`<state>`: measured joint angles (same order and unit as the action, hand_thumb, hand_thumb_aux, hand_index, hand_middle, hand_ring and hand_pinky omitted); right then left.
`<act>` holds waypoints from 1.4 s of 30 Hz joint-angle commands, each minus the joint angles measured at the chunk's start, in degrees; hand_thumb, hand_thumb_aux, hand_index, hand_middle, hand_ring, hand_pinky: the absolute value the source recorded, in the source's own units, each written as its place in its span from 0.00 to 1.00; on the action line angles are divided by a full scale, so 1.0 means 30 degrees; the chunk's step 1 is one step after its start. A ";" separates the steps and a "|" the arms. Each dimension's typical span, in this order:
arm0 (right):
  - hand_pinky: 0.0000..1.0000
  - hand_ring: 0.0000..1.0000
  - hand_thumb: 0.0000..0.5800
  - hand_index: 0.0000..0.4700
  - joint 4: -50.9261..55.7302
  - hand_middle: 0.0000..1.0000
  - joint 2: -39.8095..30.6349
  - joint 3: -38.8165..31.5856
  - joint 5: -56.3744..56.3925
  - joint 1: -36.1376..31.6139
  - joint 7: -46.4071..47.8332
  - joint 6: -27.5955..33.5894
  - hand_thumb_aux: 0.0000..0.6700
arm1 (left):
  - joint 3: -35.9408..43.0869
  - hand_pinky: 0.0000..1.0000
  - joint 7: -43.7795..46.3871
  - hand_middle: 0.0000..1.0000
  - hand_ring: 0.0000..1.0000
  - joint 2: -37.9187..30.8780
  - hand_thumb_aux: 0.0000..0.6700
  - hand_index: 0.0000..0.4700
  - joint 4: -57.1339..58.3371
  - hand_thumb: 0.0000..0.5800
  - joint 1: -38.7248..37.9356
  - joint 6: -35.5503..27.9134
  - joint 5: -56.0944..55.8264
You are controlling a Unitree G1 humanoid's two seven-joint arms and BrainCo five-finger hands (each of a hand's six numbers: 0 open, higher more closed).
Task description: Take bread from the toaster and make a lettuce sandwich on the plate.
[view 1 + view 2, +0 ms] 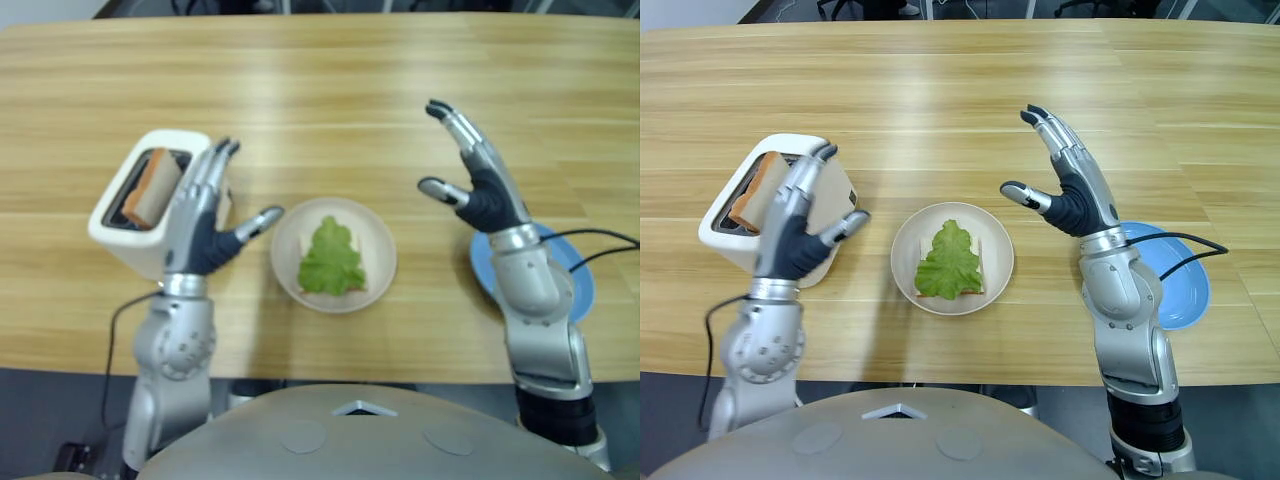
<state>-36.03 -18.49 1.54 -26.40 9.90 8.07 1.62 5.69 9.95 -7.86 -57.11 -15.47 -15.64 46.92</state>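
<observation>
Light wooden plank table (320, 90), with everything gathered along the near edge.

Toward the near-left corner: white boxy two-slot toaster (125, 238), set at a slant. Standing upright in a slot and poking well above the top: one brown-crusted slice of toast (150, 186). Trailing from the left wrist down past the table edge: thin black cord (113, 335).

At the middle of the near edge, just right of the toaster: round cream-coloured plate (902, 268). Lying flat on it: second slice of bread (978, 285), mostly covered by a ruffled green lettuce leaf (332, 258) spread on top, with no bread above the leaf.

Toward the near-right corner: shallow round blue dish (1185, 292), partly hidden beneath the right forearm, crossed by a dark cable (1188, 252) running off to the right edge.

Left hand (200, 225): raised against the toaster's right side, between toaster and plate, fingers stretched upward, thumb spread toward the plate's rim, grasping nothing. Cannot tell whether touching the toaster's wall or only in front of it.

Right hand (480, 190): held up above bare wood, right of the plate and well clear of it, fingers straight and splayed, thumb pointing toward the plate, likewise empty.
</observation>
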 commanded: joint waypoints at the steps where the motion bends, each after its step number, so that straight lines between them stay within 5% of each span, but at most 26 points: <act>1: 0.00 0.00 0.00 0.00 0.2490 0.00 0.0664 -0.1225 -0.1020 0.1624 -0.1283 -0.0659 0.00 | -0.6625 0.00 0.3503 0.00 0.00 -0.2462 0.00 0.00 -0.0961 0.00 0.3774 -0.1090 -0.1650; 4: 0.00 0.00 0.00 0.00 0.3477 0.00 0.1199 -0.2191 -0.1856 0.2541 -0.2297 -0.1224 0.00 | -1.0590 0.00 0.4877 0.00 0.00 -0.5507 0.00 0.00 -0.0145 0.00 0.4124 -0.2169 -0.2039; 8: 0.00 0.00 0.00 0.00 0.3856 0.00 0.1463 -0.2738 -0.2452 0.2801 -0.2893 -0.1522 0.00 | -1.2233 0.00 0.4198 0.00 0.00 -0.7100 0.00 0.00 0.2926 0.00 0.1657 -0.0981 -0.0637; 15: 0.00 0.00 0.00 0.00 0.4207 0.00 0.1231 -0.2687 -0.2738 0.2656 -0.3101 -0.1604 0.00 | -0.9819 0.00 0.2863 0.00 0.00 -0.6958 0.00 0.00 0.6740 0.00 -0.1489 0.0027 0.2151; 30: 0.00 0.00 0.00 0.00 0.4064 0.00 0.1018 -0.2560 -0.3132 0.2911 -0.3216 -0.1544 0.00 | -0.6675 0.00 0.1318 0.00 0.00 -0.6625 0.00 0.00 0.8951 0.00 -0.1402 0.0029 0.4042; 32: 0.00 0.00 0.00 0.00 0.3997 0.00 0.1009 -0.2530 -0.3113 0.2958 -0.3196 -0.1524 0.00 | -0.6524 0.00 0.1171 0.00 0.00 -0.6608 0.16 0.15 0.9099 0.29 -0.1383 0.0023 0.4086; 33: 0.00 0.00 0.00 0.00 0.3974 0.00 0.0998 -0.2510 -0.3098 0.2960 -0.3176 -0.1520 0.00 | -0.6507 0.00 0.1106 0.00 0.00 -0.6584 0.50 0.49 0.9100 0.75 -0.1416 0.0014 0.4091; 34: 0.00 0.00 0.00 0.00 0.3954 0.00 0.0988 -0.2488 -0.3088 0.2964 -0.3159 -0.1515 0.00 | -0.6542 0.00 0.0996 0.00 0.00 -0.6514 0.68 0.66 0.9049 0.90 -0.1440 0.0005 0.4030; 35: 0.00 0.00 0.00 0.00 0.3946 0.00 0.0975 -0.2467 -0.3080 0.2973 -0.3149 -0.1517 0.00 | -0.6645 0.00 0.0851 0.00 0.00 -0.6383 0.98 0.96 0.8948 1.00 -0.1442 -0.0047 0.3879; 37: 0.00 0.00 0.00 0.00 0.3988 0.00 0.0941 -0.2458 -0.3117 0.2999 -0.3155 -0.1522 0.00 | -0.6917 0.00 0.0407 0.00 0.00 -0.6179 1.00 0.98 0.8667 1.00 -0.1354 -0.0158 0.3723; 39: 0.00 0.00 0.00 0.00 0.4040 0.00 0.0907 -0.2493 -0.3212 0.3105 -0.3207 -0.1532 0.00 | -0.7231 0.74 -0.0004 0.74 0.74 -0.6054 1.00 0.98 0.8139 1.00 -0.1148 -0.0230 0.3769; 40: 0.00 0.00 0.00 0.00 0.4062 0.00 0.0908 -0.2516 -0.3239 0.3149 -0.3233 -0.1533 0.00 | -0.7374 0.74 -0.0156 0.74 0.74 -0.5978 1.00 0.98 0.7899 1.00 -0.1039 -0.0204 0.3655; 41: 0.00 0.00 0.00 0.00 0.4113 0.00 0.0907 -0.2555 -0.3290 0.3168 -0.3259 -0.1533 0.00 | -0.7432 1.00 -0.0281 1.00 1.00 -0.5966 1.00 0.98 0.7663 1.00 -0.0973 -0.0184 0.3758; 42: 0.00 0.00 0.00 0.00 0.4203 0.00 0.0906 -0.2608 -0.3356 0.3170 -0.3302 -0.1551 0.00 | -0.7515 1.00 -0.0396 1.00 1.00 -0.5875 1.00 0.98 0.7417 1.00 -0.0889 -0.0126 0.3570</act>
<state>-24.26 -15.70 -6.39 -36.24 19.26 -1.68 -3.27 -15.05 9.94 -26.03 -33.57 -18.80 -15.51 58.03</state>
